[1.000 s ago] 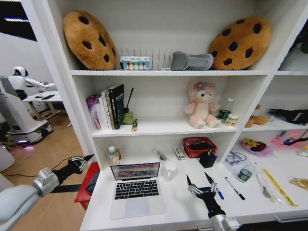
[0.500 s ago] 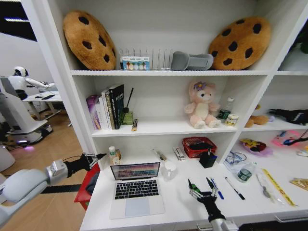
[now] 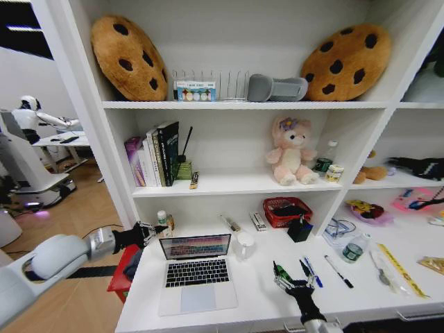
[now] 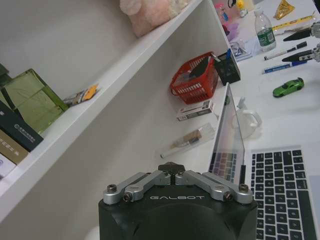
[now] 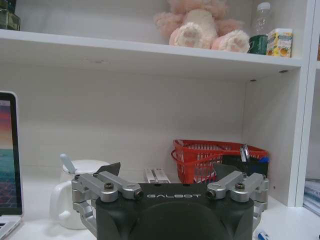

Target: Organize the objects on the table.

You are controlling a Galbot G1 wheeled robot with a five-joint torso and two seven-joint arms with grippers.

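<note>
Laptop [image 3: 196, 272], silver with black keys, sits open on the left part of the white table [image 3: 257, 291], built into white shelving. We see the tiny green toy car [image 4: 288, 87] on the bare top to its right, with the blue pen [image 3: 312, 274] and black pen [image 3: 339, 271] beyond. Our right gripper [image 3: 293, 276] hovers low there with fingers spread wide. Our left gripper [image 3: 151, 231] reaches in beside the screen's left edge; its jaws are closed. A red basket [image 3: 286, 210] stands against the back wall.
</note>
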